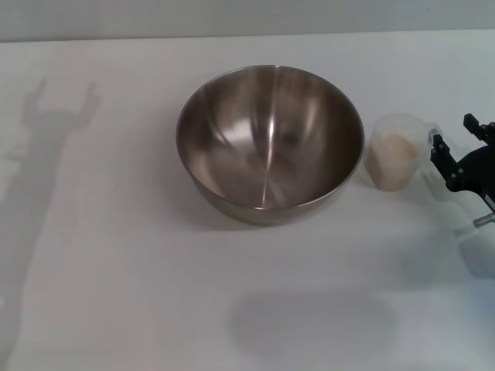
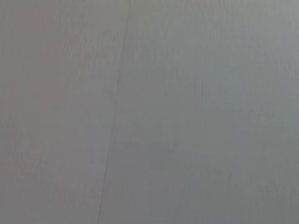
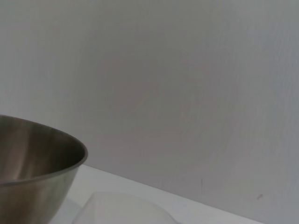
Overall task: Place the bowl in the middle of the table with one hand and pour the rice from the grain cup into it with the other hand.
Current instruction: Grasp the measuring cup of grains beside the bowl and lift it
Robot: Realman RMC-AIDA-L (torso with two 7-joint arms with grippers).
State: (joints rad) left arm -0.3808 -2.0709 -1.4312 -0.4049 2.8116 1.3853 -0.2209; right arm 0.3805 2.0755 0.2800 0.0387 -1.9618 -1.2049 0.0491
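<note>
The steel bowl stands upright and empty near the middle of the white table. Just right of it sits the translucent grain cup, partly filled with off-white rice. My right gripper is at the right edge of the head view, open, its black fingers close beside the cup's handle side and not closed on it. The right wrist view shows the bowl's rim and wall and the cup's rim, but no fingers. My left gripper is out of view; its wrist camera shows only a plain grey surface.
A shadow of an arm lies across the left part of the table. A grey wall runs behind the table's far edge. Another faint shadow lies on the table in front of the bowl.
</note>
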